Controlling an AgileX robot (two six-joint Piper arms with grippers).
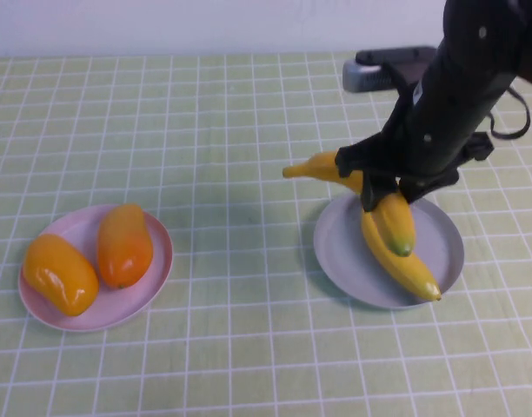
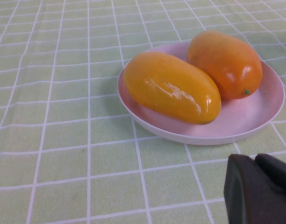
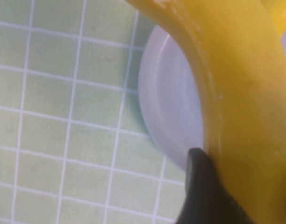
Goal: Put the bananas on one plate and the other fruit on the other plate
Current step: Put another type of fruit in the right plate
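One banana on grey plate (image 1: pixel 335 248), right of frame; right gripper (image 1: pixel 383 193) part-open around another, unreleased. Mangoes (image 1: pixel 92 256) done on pink plate (image 1: pixel 157 261), lower left. Left gripper (image 2: pixel 257 189) shut, empty, beside pink plate.

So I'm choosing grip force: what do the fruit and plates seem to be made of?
Orange fruits and bananas: likely plastic replicas, the former glossy with sharp highlights. Pink plate and grey plate: matte, probably plastic. The right gripper grips a banana; the left gripper sits shut near the pink plate.
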